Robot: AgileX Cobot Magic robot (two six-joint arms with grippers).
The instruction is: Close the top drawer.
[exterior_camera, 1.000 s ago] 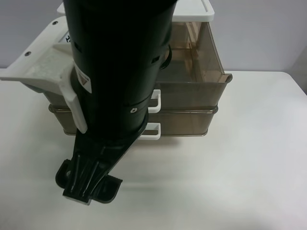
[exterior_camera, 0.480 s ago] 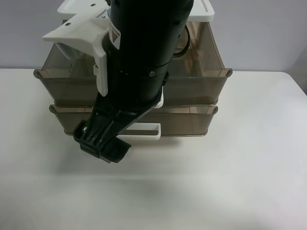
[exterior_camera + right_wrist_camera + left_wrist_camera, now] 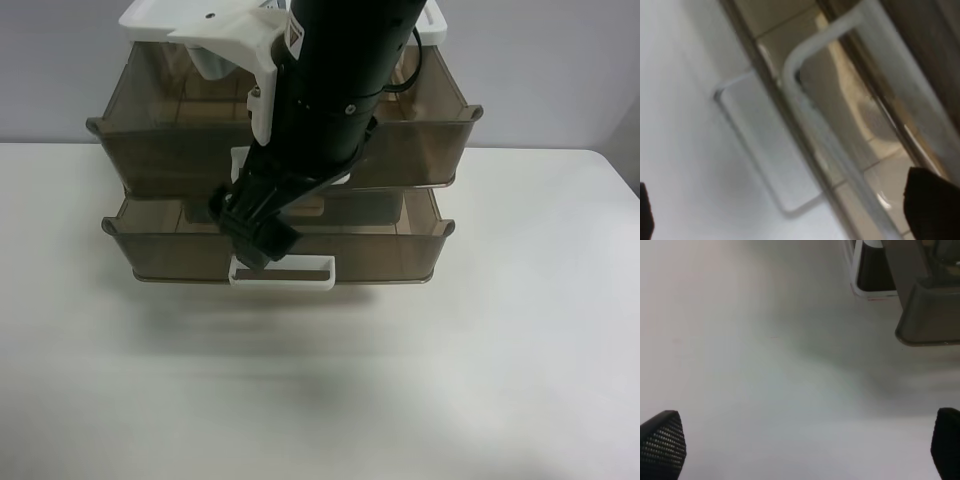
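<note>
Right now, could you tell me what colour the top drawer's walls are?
Smoky translucent brown; the top drawer shows best in the exterior high view.

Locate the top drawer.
Exterior high view, upper centre: the top drawer sits under the white lid, above the lower drawer, partly behind the right arm.

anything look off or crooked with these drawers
The top drawer stands pulled out and looks slightly askew: its rim sits higher at the exterior high view's right than at its left, while the lower drawer looks level. Nothing spilled or broken shows.
</note>
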